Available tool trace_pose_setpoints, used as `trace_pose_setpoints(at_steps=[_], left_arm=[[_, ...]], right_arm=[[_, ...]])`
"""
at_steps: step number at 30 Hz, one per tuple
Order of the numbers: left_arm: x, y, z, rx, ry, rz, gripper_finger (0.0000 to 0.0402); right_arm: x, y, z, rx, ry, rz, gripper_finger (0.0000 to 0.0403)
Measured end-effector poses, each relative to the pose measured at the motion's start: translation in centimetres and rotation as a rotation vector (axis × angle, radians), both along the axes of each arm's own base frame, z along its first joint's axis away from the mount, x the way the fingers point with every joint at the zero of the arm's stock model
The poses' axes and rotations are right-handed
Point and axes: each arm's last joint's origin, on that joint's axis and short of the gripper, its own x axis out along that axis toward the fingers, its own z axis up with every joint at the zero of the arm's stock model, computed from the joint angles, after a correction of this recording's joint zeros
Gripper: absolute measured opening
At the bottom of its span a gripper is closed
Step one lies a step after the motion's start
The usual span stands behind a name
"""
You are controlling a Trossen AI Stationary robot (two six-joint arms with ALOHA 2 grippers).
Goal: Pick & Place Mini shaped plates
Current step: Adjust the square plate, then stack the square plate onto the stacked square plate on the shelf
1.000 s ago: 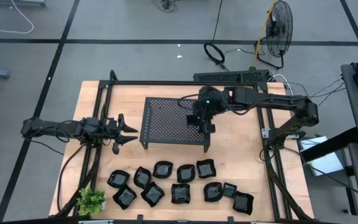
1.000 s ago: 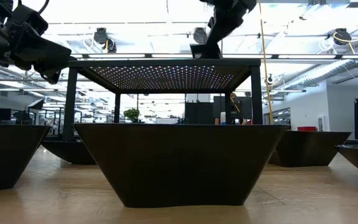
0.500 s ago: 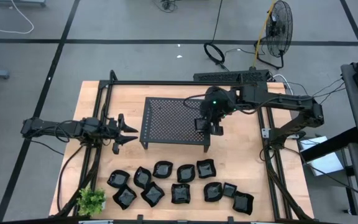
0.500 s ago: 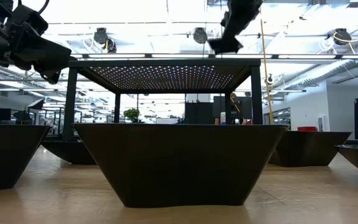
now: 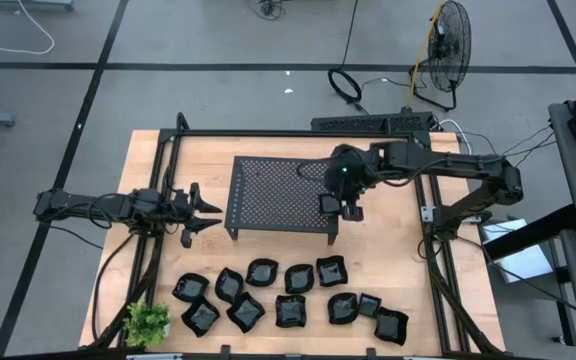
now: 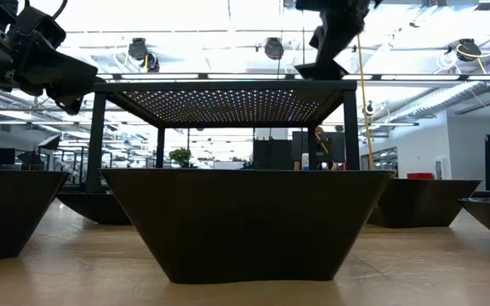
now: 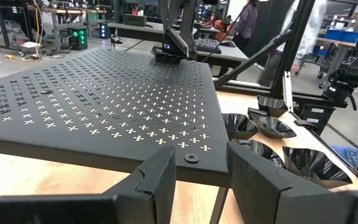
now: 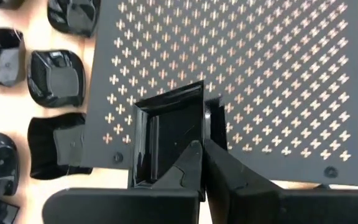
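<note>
A: What sits closest in the low view?
B: One big dark dish (image 6: 245,223) fills the front. From above you see many mini shaped plates (image 5: 288,300) in rows on the table's (image 5: 388,260) near side, beside a small green plant (image 5: 148,322).
A: And behind them?
B: The black rack (image 5: 273,195) with holes. The right gripper (image 5: 340,203) hangs over its right end, its fingers pressed tight on the rim of a small square plate (image 8: 169,134). Only the right wrist view shows that plate well; from above it is just a dark lump.
A: The other arm?
B: The left gripper (image 5: 200,212) waits left of the rack. Its fingers (image 7: 157,180) stand a little apart, with nothing between them.
A: Anything cut off?
B: The low view loses the tops of both arms.
</note>
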Motion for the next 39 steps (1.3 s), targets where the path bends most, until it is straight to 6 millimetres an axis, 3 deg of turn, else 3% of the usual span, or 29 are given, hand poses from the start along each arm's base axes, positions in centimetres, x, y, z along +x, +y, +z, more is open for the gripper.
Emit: trace_pose_setpoints(at_steps=[10,23,28,33,39], left_arm=[[0.0,0.0,0.0,0.0,0.0,0.0,0.0145],[0.0,0.0,0.0,0.0,0.0,0.0,0.0145],[0.0,0.0,0.0,0.0,0.0,0.0,0.0145],[0.0,0.0,0.0,0.0,0.0,0.0,0.0145],[0.0,0.0,0.0,0.0,0.0,0.0,0.0145]], right_arm=[[0.7,-0.1,-0.3,-0.012,-0.066,-0.002,0.0015],[0.6,-0.1,0.0,-0.022,-0.086,-0.004,0.0098],[-0.3,-0.3,0.8,-0.116,-0.095,-0.057,0.0116],[-2.7,-2.0,1.5,-0.247,-0.024,-0.355,0.0123],[-5.0,-6.6,0.2,-0.145,0.038,-0.787,0.0128]])
